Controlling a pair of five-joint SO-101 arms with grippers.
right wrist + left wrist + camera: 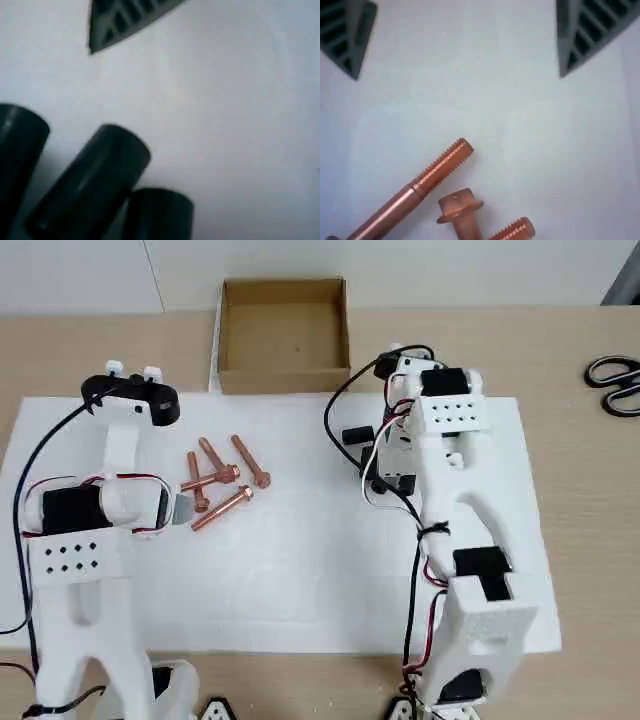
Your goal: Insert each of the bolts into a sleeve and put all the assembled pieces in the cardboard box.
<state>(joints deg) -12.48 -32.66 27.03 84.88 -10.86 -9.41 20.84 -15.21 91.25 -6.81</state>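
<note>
1. We see five copper bolts point(220, 483) that lie flat on the white foam sheet point(300, 570), in a loose cluster just beside the left gripper point(180, 508).
2. Their long axes do not agree. The bolt on the side of the right arm point(250, 462) lies slanted, with its head at the end nearer to the arm bases. The nearest bolt point(222, 508) slants the other way, with its head toward the right arm.
3. In the left wrist view, one shank point(415, 187) lies diagonal, and its threaded tip is the end closer to the jaws. A flanged head point(460, 205) and a second threaded tip point(517, 230) are beside it.
4. The jaws of the left gripper stand wide open over bare foam and hold nothing.
5. Three black sleeves point(95, 180) lie close side by side on the foam near the right gripper point(130, 20). Their long axes are almost parallel, and their round ends are turned toward that gripper.
6. For the right gripper we cannot tell whether it is open or closed.
7. The cardboard box point(285, 378) stands open on the table point(560, 340) at the far edge of the foam sheet, between the two arms and apart from the bolts.
8. A pair of scissors point(612, 380) lies on the table, far to the right.
</note>
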